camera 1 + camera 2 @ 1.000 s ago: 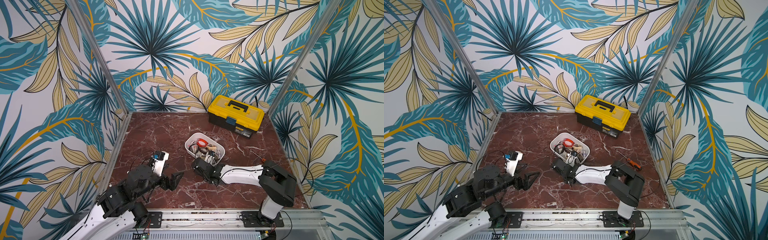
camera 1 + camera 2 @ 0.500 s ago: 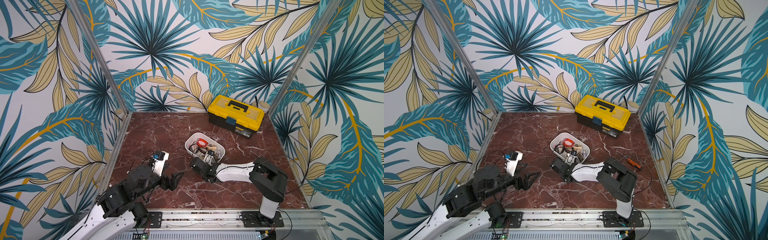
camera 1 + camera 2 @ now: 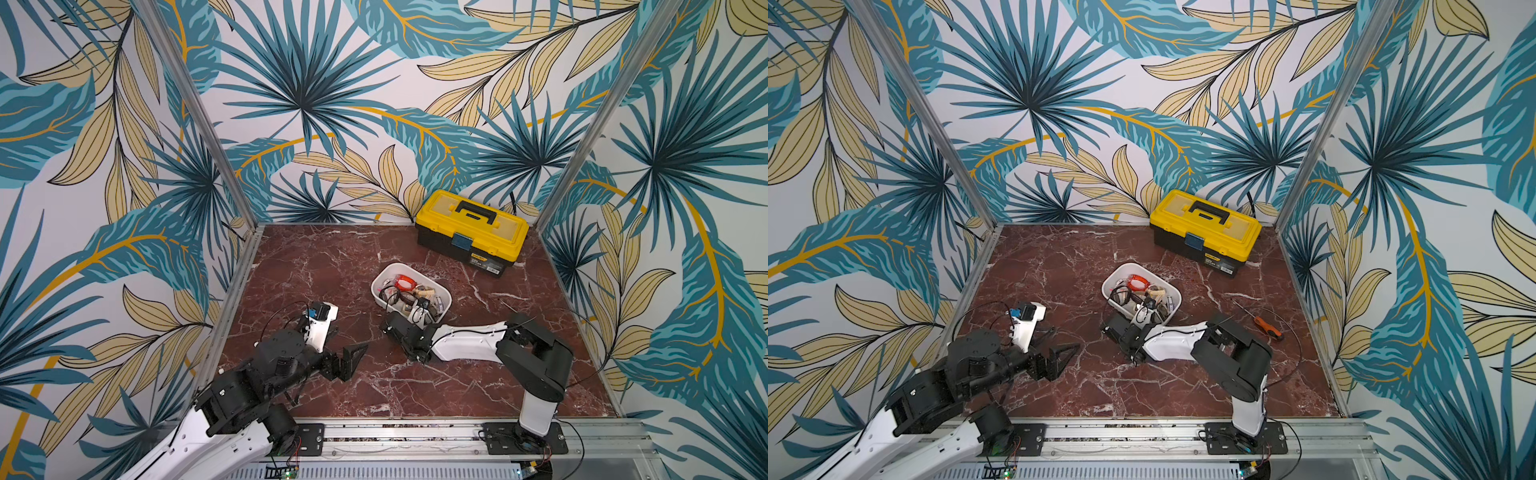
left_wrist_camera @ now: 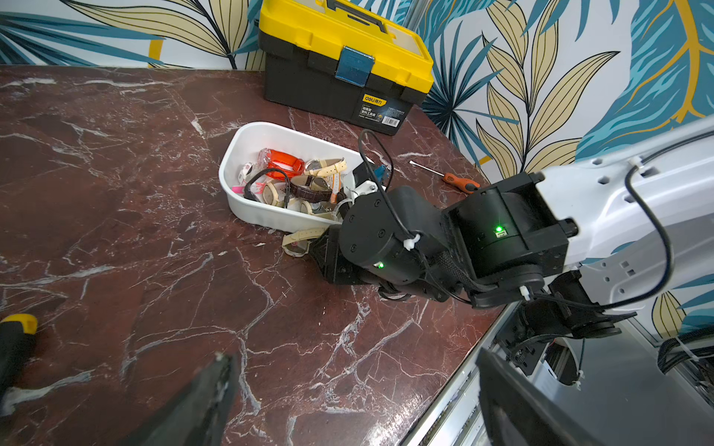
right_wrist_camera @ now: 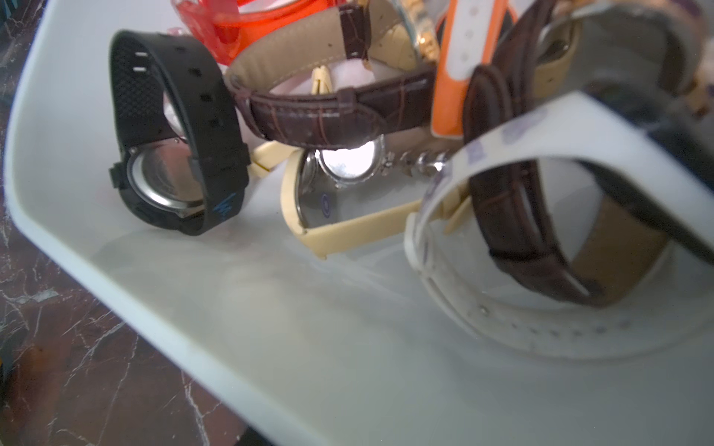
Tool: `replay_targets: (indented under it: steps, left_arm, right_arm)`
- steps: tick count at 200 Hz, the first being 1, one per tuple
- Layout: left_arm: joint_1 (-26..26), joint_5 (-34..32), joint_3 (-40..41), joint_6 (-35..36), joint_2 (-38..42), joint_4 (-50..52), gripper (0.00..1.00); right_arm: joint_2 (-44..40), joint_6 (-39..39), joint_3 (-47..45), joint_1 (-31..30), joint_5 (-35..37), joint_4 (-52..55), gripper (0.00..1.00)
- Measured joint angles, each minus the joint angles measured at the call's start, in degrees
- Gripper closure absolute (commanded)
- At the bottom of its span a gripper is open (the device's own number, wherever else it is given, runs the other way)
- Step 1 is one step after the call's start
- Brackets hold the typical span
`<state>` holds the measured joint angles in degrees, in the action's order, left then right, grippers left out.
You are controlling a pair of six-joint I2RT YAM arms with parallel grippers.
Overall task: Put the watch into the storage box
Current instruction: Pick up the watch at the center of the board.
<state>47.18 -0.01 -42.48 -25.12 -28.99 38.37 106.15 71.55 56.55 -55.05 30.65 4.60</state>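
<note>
Fingers of the right gripper [image 4: 316, 245] seem half-closed on the watch [image 4: 296, 247]; lifted low, it could hit the storage box [image 4: 262, 217] beside them.

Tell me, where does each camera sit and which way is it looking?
Top views: high behind the arm bases, looking down over the table, storage box and toolbox; left arm and right arm show in both top views.
Left wrist: on the left arm, low, facing the storage box and right arm; its open left fingers show.
Right wrist: on the right arm, close above the storage box, looking in at the watches; no robot part clearly shows.
Shared: both wrist views show the translucent orange watch.
</note>
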Motion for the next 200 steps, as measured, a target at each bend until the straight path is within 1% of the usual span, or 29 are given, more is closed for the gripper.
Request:
replay_targets:
  steps: [144, 168, 191, 200]
  left_arm:
    - [0.0, 0.9, 0.5, 0.0, 0.0, -0.7, 0.0]
    - [0.0, 1.1, 0.8, 0.0, -0.1, -0.7, 0.0]
    - [0.0, 1.1, 0.9, 0.0, -0.2, -1.0, 0.0]
    - [0.0, 1.1, 1.0, 0.0, -0.2, -1.0, 0.0]
  right_arm:
    - [-0.3, 0.9, -0.3, 0.3, 0.0, -2.8, 0.62]
    - [-0.3, 1.3, -0.3, 0.7, 0.0, -2.7, 0.64]
    - [-0.3, 1.6, -0.3, 1.4, -0.1, -2.7, 0.71]
    - [-0.3, 1.7, -0.2, 1.7, -0.1, -2.6, 0.76]
